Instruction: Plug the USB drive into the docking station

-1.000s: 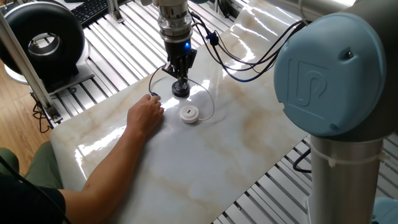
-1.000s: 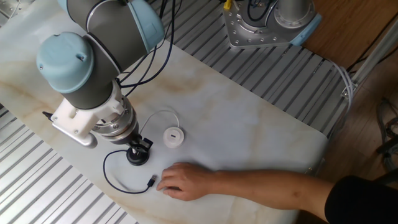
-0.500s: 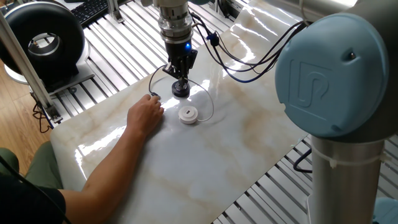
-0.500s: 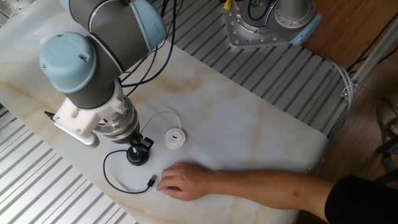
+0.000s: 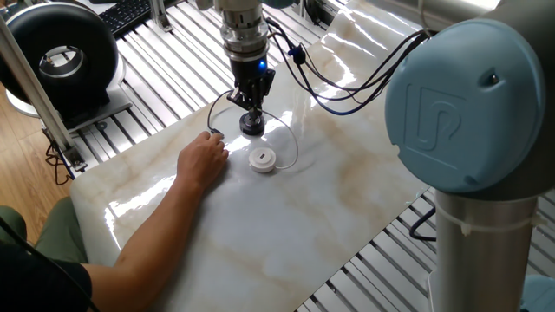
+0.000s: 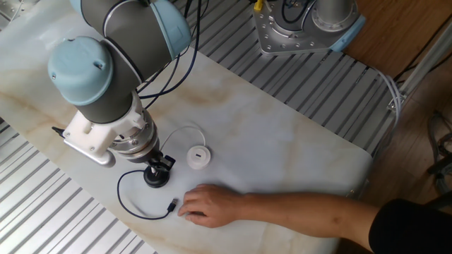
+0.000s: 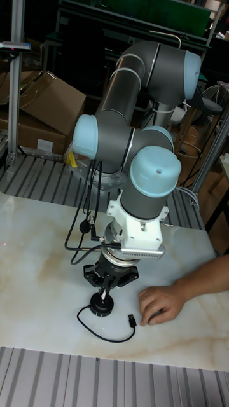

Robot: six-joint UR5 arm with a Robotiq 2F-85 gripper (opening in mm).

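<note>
The docking station (image 5: 251,126) (image 6: 156,178) (image 7: 100,308) is a small black puck lying on the marble table. Its thin black cable loops to a dark plug (image 6: 172,206) (image 7: 131,321) beside a person's hand. The USB drive (image 5: 263,159) (image 6: 198,156), a white puck, lies just next to it. Its thin white cable arcs up to my gripper (image 5: 251,107) (image 6: 162,166) (image 7: 104,293). The gripper stands upright directly over the black puck, shut on the white cable's small plug, its tip at the puck's top. The arm hides the white puck in the tall fixed view.
A person's hand (image 5: 204,160) (image 6: 210,205) (image 7: 161,304) rests on the table close to the dark plug, with the forearm reaching in from the table's edge. Slatted metal frames surround the marble top (image 5: 286,225). A black round device (image 5: 61,56) stands off the table's corner.
The arm's upper joints have shifted slightly. The gripper stays over the black puck, and the hand and the black puck have not moved, but the white puck has shifted slightly.
</note>
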